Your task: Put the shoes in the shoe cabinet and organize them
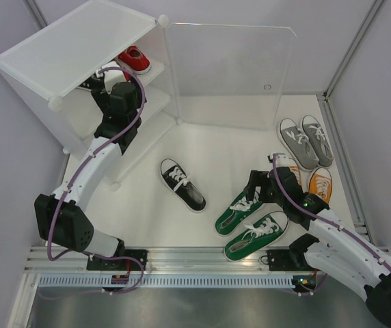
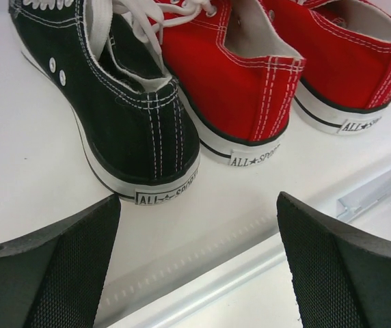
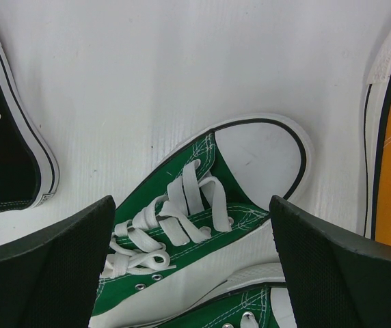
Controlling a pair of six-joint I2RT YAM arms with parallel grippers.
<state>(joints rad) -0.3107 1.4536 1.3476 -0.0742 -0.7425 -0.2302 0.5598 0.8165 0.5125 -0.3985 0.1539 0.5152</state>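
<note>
Though hidden from above, black shoe (image 2: pixel 124 116) beside red shoes (image 2: pixel 250 89) in wrist view.

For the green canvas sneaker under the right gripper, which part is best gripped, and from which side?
Probably the laced midsection of the green canvas sneaker, across its width, from above: it lies sole-down, and the open right gripper flanks it.
</note>
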